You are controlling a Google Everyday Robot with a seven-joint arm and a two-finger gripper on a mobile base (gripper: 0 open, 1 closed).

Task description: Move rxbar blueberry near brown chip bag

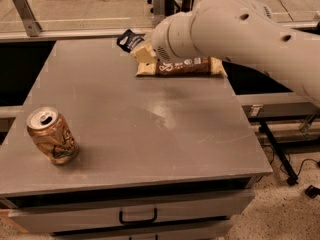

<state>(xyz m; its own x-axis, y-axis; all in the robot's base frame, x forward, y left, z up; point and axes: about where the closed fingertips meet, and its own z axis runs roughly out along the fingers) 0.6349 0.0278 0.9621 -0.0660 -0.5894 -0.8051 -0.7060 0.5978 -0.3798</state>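
Most of the job looks done: the tool is clamped on the blue bar, holding it up just off one end of the chip bag. Left, I'd say: set it on the bench beside the chip bag and let go.

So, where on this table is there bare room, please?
Bare: the middle and front right of the table, between soda can and brown chip bag, plus the far left. Crowded: the far edge, where the gripper holds the rxbar blueberry by the bag's left end.
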